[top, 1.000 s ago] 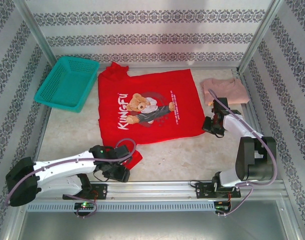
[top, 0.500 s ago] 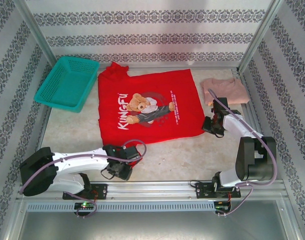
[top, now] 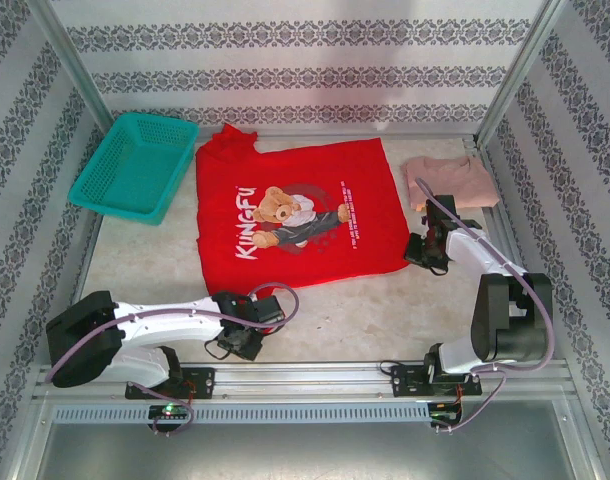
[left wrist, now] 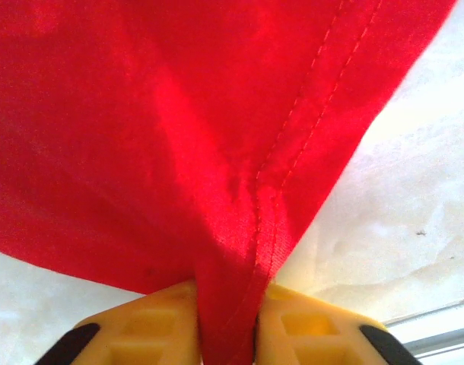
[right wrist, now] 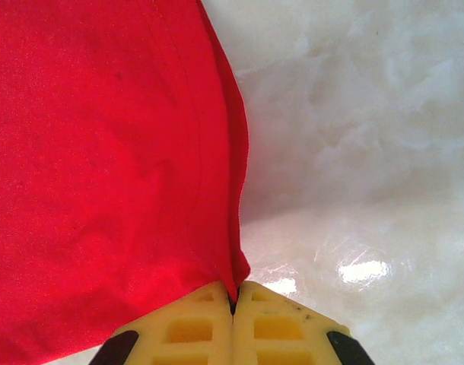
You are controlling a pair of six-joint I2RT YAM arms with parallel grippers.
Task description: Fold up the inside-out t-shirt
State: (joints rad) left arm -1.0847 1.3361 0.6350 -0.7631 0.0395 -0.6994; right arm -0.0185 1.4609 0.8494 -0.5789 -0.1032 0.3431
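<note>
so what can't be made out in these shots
- top view: small print beside the bear on the bright red cloth t-shirt, too small to read.
- top view: left jaws and the shirt's near corner, under the black left wrist.
- left wrist view: shirt outline, cut off by frame edges.

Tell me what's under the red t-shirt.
The red t-shirt lies spread on the pale table, and bare tabletop shows along its edges. Anything beneath the middle of the cloth is covered and cannot be seen.
</note>
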